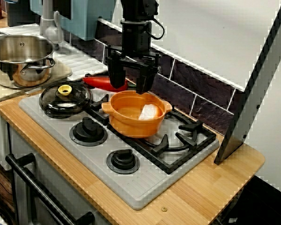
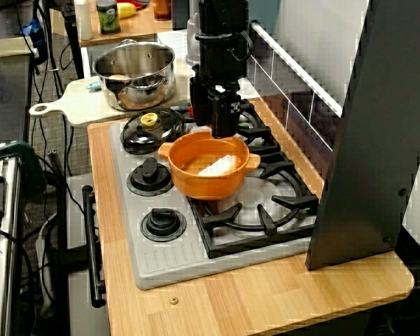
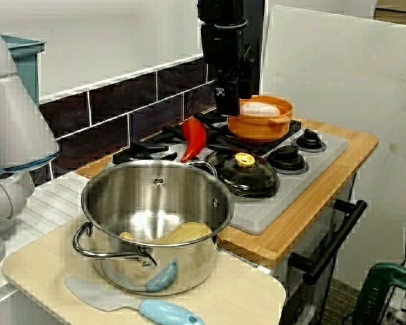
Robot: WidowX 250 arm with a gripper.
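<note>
Seen from the stove's front corner, the claw (image 1: 130, 86) hangs spread and empty just above the back rim of the orange pot (image 1: 133, 125). The pot sits on the black grate (image 1: 187, 140) and holds a white piece (image 1: 150, 111). Looking down the bench (image 2: 266, 301), a black lid (image 2: 150, 131) lies beside the pot's far left. From behind the steel pot (image 3: 155, 203), a red pepper (image 3: 193, 139) lies near the claw.

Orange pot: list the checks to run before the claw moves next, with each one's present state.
1. Claw open: ok, jaws spread.
2. Claw clear of the orange pot: cannot tell; it hangs close over the back rim.
3. Pot upright on the grate: ok.
4. White piece inside the pot: ok.
5. Black lid off the pot: ok, lying beside it.
6. Red pepper apart from the pot: ok, behind it.
</note>
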